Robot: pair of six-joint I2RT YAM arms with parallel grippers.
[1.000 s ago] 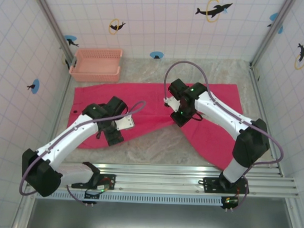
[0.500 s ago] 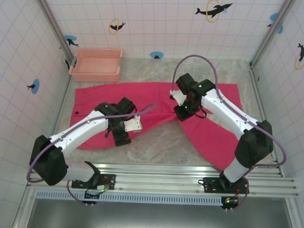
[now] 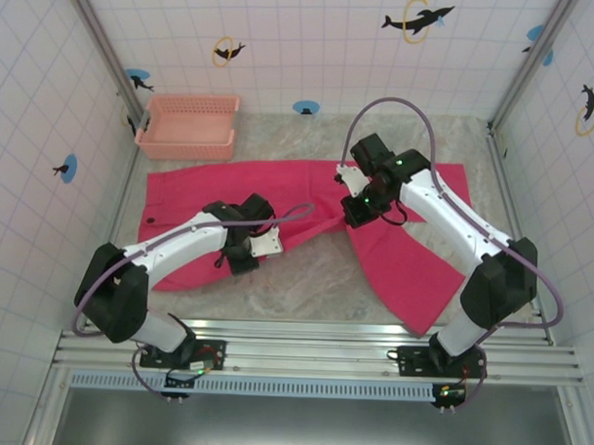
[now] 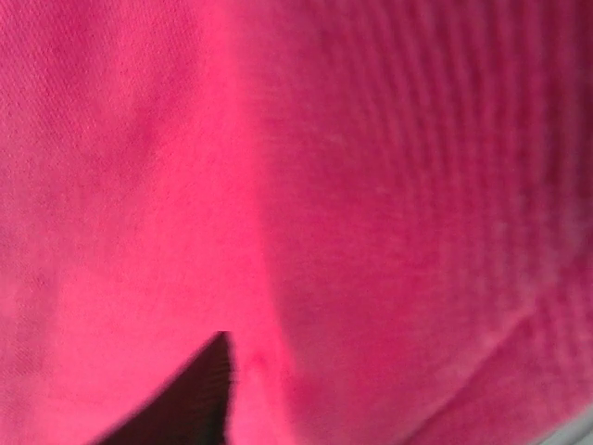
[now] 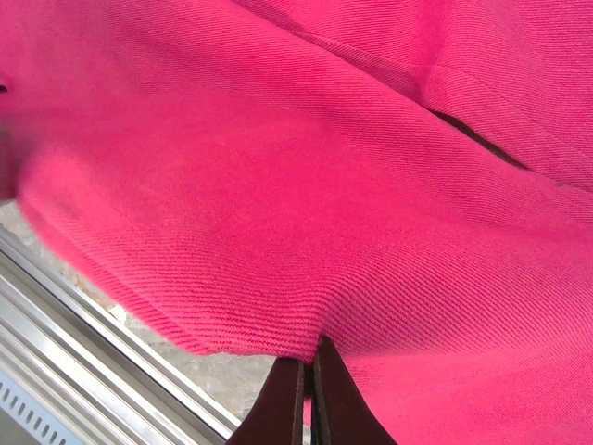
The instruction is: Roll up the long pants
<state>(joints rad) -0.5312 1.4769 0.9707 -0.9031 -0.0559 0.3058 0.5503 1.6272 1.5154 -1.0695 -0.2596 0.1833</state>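
and both arms have shifted in the last second. the left gripper (image 3: 240, 262) has slid toward 3 o'clock along the near edge of the long pants (image 3: 181, 191). the right gripper (image 3: 355, 216) has climbed toward 12 o'clock, carrying its bit of cloth with it. result: the fabric between the two has bunched into a diagonal ridge near the table's centre, and the near edge there has pulled back off the bare table (image 3: 314, 282). i read that as gathering and straightening around the crotch, not rolling yet. there's no coil of cloth anywhere, so the task looks early.

the right pincer is clamped: on the right wrist view its two dark fingers (image 5: 289, 399) press together on the hem of a fold draping above them. the left one i cannot tell. its wrist view is blurred, with one dark finger (image 4: 190, 403) against the cloth and the other hidden.

the pants themselves are bright magenta and plain, lying across the middle of the table from 9 o'clock to 3 o'clock. one leg lies flat out to 3, the other angles down toward 5 o'clock, close to the near rail. up close there's a fine twill weave and soft folds. the far edge sits near the salmon basket (image 3: 191, 126) at 11 o'clock; whether they touch, i cannot say.
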